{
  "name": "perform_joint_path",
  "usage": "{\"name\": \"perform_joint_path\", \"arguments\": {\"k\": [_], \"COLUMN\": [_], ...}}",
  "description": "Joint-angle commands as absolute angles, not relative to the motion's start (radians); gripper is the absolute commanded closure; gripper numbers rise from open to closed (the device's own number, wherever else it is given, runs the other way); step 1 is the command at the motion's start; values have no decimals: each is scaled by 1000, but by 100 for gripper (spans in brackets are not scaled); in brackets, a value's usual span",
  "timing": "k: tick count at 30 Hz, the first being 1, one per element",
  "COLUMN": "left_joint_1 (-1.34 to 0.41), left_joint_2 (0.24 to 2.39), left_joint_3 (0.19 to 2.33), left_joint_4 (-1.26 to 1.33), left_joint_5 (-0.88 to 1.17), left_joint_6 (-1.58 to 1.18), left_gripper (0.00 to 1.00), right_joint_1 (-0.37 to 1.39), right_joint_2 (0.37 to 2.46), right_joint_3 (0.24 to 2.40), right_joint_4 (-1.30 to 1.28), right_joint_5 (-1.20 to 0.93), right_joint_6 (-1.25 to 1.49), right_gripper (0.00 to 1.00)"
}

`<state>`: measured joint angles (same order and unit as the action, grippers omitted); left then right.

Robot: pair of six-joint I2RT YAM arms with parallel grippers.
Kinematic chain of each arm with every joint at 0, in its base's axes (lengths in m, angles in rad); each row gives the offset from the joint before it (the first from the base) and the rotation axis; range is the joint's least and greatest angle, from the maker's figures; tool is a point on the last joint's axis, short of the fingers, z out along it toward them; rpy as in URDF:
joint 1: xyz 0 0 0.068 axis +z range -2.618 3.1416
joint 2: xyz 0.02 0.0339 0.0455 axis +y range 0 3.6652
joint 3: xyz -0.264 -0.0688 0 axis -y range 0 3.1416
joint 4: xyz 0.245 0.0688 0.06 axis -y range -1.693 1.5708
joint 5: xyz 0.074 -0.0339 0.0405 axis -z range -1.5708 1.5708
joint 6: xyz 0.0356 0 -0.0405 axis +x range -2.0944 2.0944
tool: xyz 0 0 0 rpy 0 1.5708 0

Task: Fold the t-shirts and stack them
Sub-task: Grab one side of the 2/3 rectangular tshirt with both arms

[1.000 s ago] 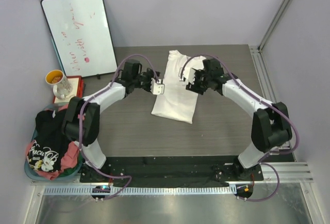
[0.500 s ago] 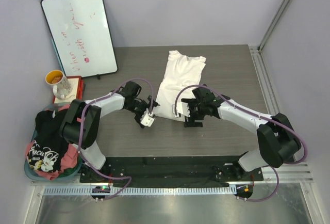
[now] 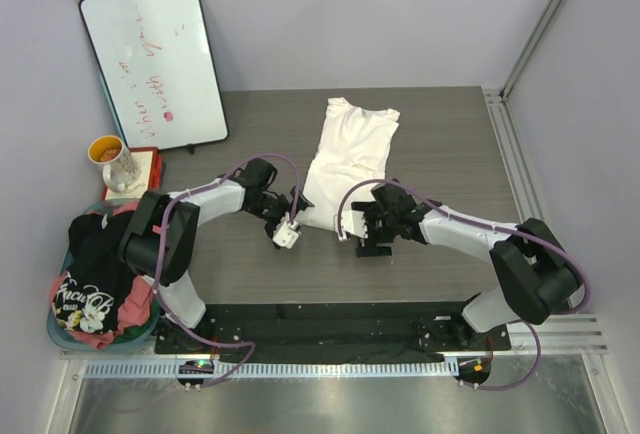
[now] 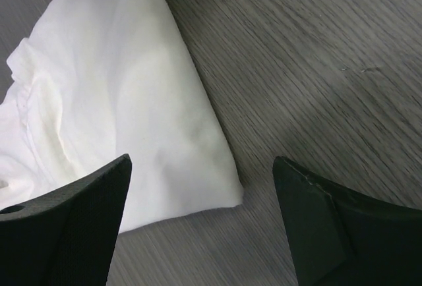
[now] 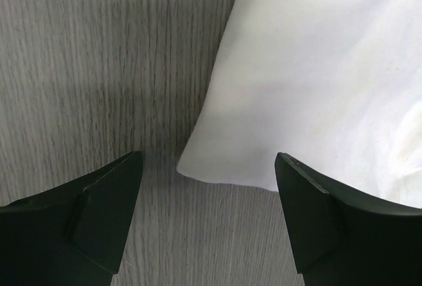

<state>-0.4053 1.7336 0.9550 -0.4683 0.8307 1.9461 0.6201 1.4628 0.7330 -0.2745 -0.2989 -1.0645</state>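
Note:
A white t-shirt [image 3: 350,154], folded lengthwise into a long strip, lies flat on the grey table, neck end far. My left gripper [image 3: 287,232] is open and low at its near left corner. In the left wrist view the gripper [image 4: 201,167] straddles that corner of the white t-shirt [image 4: 119,114]. My right gripper [image 3: 353,230] is open at the near right corner. In the right wrist view the gripper [image 5: 210,156] straddles the corner of the white t-shirt [image 5: 316,68]. Neither holds cloth. A black t-shirt [image 3: 95,269] and a pink-red one [image 3: 137,299] lie in the basket.
The teal-rimmed laundry basket [image 3: 58,332] stands off the table's near left. A whiteboard [image 3: 155,64] leans at the back left. A cup [image 3: 112,159] stands on a red box [image 3: 148,164] beside it. A metal rail [image 3: 510,144] runs along the table's right edge.
Both grippers have moved from the shirt's middle back to its near corners and dropped low. The shirt's far part now shows uncovered. The last half second brought only a small shift.

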Motion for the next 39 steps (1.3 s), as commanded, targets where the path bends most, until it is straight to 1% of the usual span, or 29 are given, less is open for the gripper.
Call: {"name": "perform_joint_path", "arguments": {"k": [1,4,5,7,8,13,16,18,20,21,23,24,26,27,29,30,33,36,39], "left_joint_1": [-410,-410,-411,-411,-413,-417,-420,-420,-422,-422,-422,-423,-425,-426,-428,-429,-434,-448,-468], "left_joint_2": [1772,1789,1795,1813,1819,1870,1890,1897,1902,1904,1907,1907,1905,1904,1894,1887,1846,1764,1662], "left_joint_3": [960,962,962,968,971,1000,1011,1014,1019,1022,1023,1025,1029,1031,1043,1048,1075,1095,1108], "left_joint_4": [-480,-466,-465,-453,-449,-437,-425,-420,-417,-417,-417,-417,-422,-426,-458,-477,-583,-731,-886], "left_joint_5": [813,808,804,801,796,758,727,698,683,678,676,673,675,676,686,690,725,759,793], "left_joint_6": [1965,1962,1965,1965,1967,1963,1963,1967,1962,1960,1959,1953,1945,1939,1930,1928,1904,1859,1819], "left_gripper": [14,18,20,23,25,36,39,43,48,54,59,67,73,81,92,99,100,100,100], "right_joint_1": [623,623,621,623,623,623,624,623,623,623,623,623,623,623,623,623,623,623,624], "right_joint_2": [1473,1488,1489,1491,1493,1496,1494,1497,1500,1503,1508,1508,1512,1509,1506,1500,1473,1436,1378], "right_joint_3": [704,683,678,672,672,663,660,660,658,658,655,653,653,657,663,678,750,865,946], "right_joint_4": [-160,-109,-91,-83,-78,-78,-80,-86,-89,-90,-95,-94,-97,-101,-126,-139,-239,-470,-614], "right_joint_5": [-287,-272,-268,-265,-265,-273,-276,-281,-284,-287,-301,-304,-308,-308,-310,-310,-340,-421,-486], "right_joint_6": [-1043,-1040,-1039,-1037,-1035,-1034,-1034,-1042,-1046,-1049,-1061,-1068,-1069,-1074,-1081,-1083,-1054,-1012,-980], "right_gripper": [14,19,21,23,24,26,26,27,33,43,56,68,75,81,85,90,94,95,96]}}
